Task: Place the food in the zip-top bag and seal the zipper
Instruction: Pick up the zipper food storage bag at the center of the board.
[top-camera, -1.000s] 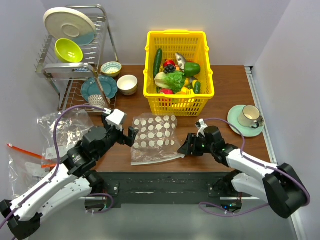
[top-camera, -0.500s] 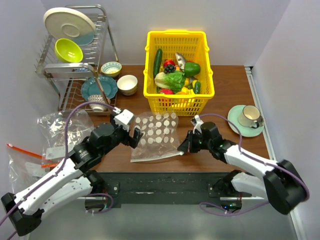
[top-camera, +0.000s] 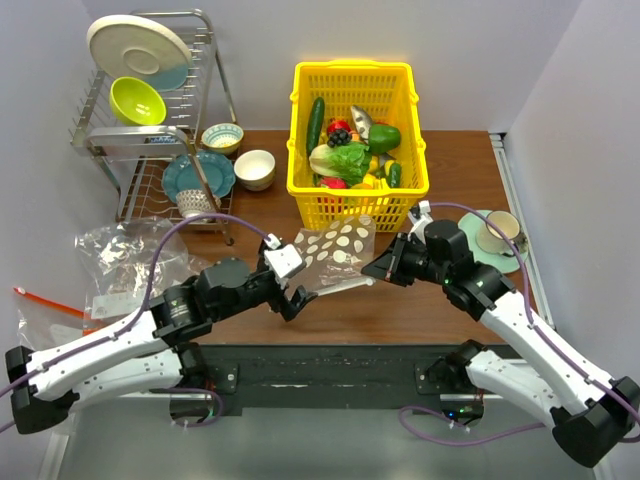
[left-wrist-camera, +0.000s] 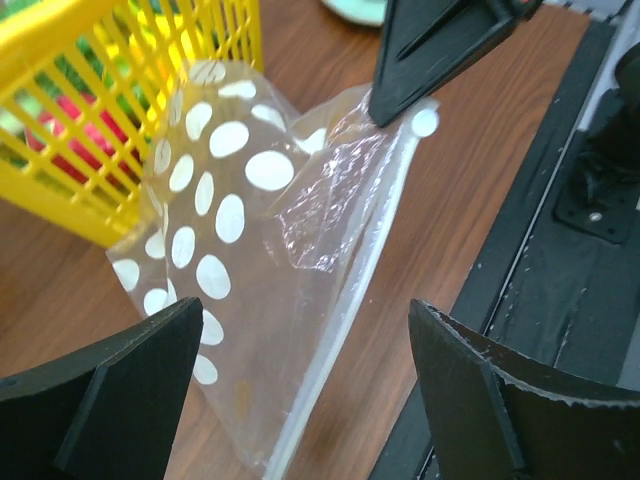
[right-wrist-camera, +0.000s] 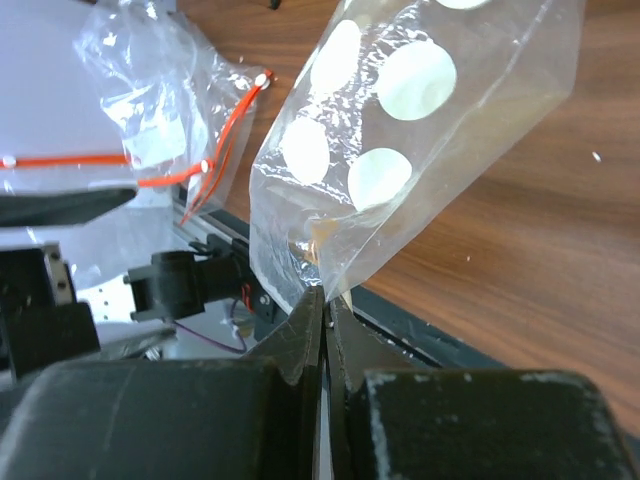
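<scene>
Plain clear bags with orange-red strips lie off the table's left edge, apart from the work. The left gripper hangs high over the near middle of the table with its jaws spread wide and nothing between them. It faces the zip-top bag just to its right.

The bag is clear, crinkled film printed with white dots, and it looks empty. It stands tilted, its far side up against the front of the yellow basket. Its zipper is a thin pale strip along the near edge, sloping from a low end by the left gripper up to the right. There the right gripper has its jaws pressed together on the bag's upper corner and holds it off the wood.

The zipper's free length therefore runs straight toward the left claw, which is the nearer one to take it, probably to part the mouth. The food sits in the basket beyond.
</scene>
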